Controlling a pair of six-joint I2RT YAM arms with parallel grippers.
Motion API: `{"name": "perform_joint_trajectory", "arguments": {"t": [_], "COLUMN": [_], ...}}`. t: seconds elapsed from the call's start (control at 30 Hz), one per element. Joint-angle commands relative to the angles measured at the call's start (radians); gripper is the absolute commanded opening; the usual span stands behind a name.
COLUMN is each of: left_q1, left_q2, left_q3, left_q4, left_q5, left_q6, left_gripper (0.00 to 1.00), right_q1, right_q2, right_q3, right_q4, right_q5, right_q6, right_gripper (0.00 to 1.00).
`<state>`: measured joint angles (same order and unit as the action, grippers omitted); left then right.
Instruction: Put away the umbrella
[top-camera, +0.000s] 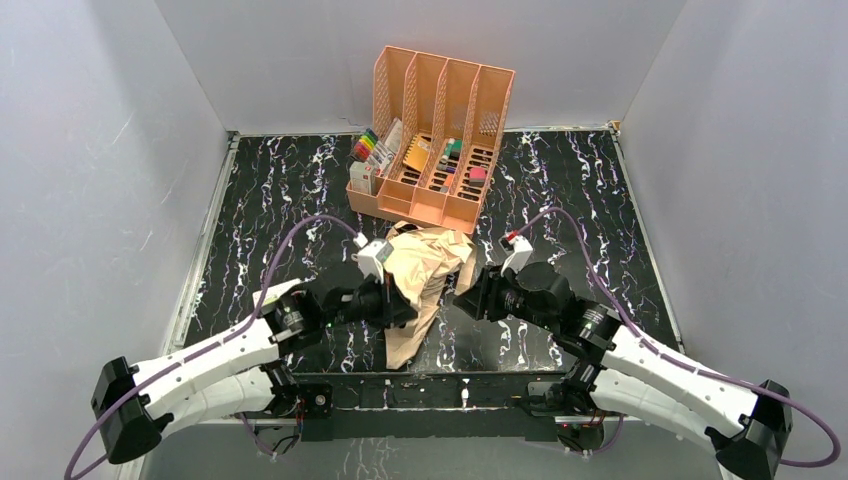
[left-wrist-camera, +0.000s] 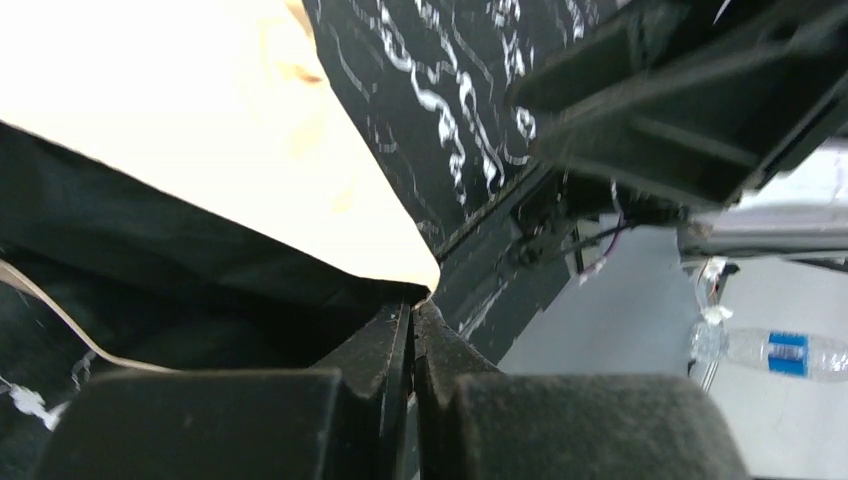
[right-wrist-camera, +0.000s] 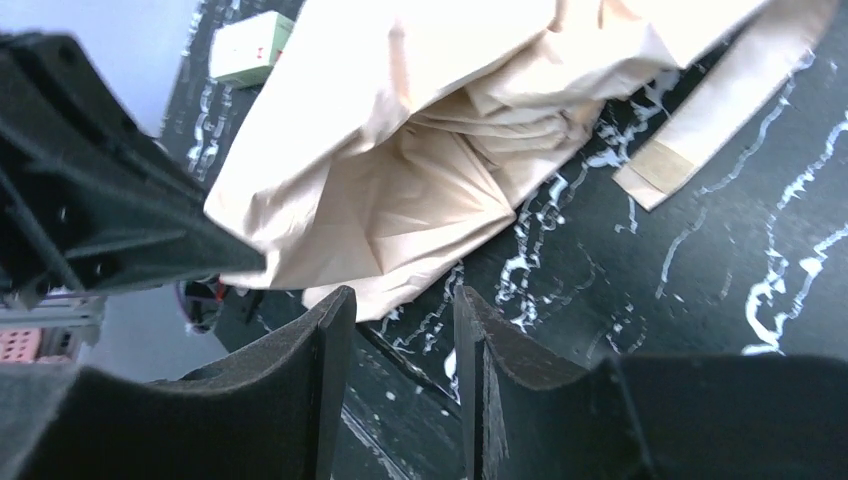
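Black white-veined tabletop (top-camera: 280, 200) inside grey walls (top-camera: 100, 150), from above showing umbrella (top-camera: 425, 270) crumpled just in front of peach organizer (top-camera: 440, 100); from left wrist, left gripper (left-wrist-camera: 412, 310) pinched shut on canopy edge; from right wrist, right gripper (right-wrist-camera: 400, 300) parted, empty.

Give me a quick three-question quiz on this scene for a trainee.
1. True or false: the left gripper has its jaws shut on the umbrella fabric.
2. The peach file organizer stands: A) beyond the umbrella, B) on top of it, C) beside the arm bases.
3. Which gripper's jaws stand apart, holding nothing?
Key: 1 true; 2 A; 3 the right gripper.
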<state>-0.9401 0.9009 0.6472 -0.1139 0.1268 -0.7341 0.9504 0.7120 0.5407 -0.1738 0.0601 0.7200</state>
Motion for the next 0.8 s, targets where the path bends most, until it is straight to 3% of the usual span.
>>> {"name": "perform_joint_trajectory", "arguments": {"t": [0.0,0.2,0.27,0.37,0.5,0.57,0.67,0.77], "left_q1": [-0.102,-0.26,-0.296,-0.336,-0.38,-0.399,-0.417,-0.43], "left_q2": [-0.079,-0.201,-0.198,-0.154,-0.091,-0.069,-0.047,-0.032], "left_q3": [-0.115,-0.296,-0.33,-0.363,-0.397,-0.41,-0.423,-0.424], "left_q4": [0.051,0.106,0.145,0.198,0.277,0.299,0.327,0.347], "left_q5": [-0.061,-0.199,-0.216,-0.233,-0.253,-0.264,-0.267,-0.269], "left_q6": [-0.074,-0.167,-0.179,-0.185,-0.2,-0.21,-0.222,-0.225], "left_gripper": [0.0,0.0,0.04,0.16,0.42,0.49,0.51,0.43], "right_q1": [-0.001,-0.001,-0.002,-0.001,0.0,0.0,0.002,0.011], "right_q2": [0.022,0.123,0.145,0.197,0.274,0.301,0.351,0.41], "right_q3": [0.077,0.118,0.114,0.119,0.127,0.108,0.087,0.077], "right_q4": [-0.071,-0.012,0.031,0.09,0.159,0.232,0.321,0.396], "right_q5": [0.049,-0.026,-0.049,-0.107,-0.179,-0.208,-0.239,-0.26], "right_q6": [-0.013,-0.03,-0.022,-0.014,0.013,0.043,0.083,0.112], "right_gripper": [0.49,0.49,0.49,0.49,0.48,0.47,0.45,0.43]}}
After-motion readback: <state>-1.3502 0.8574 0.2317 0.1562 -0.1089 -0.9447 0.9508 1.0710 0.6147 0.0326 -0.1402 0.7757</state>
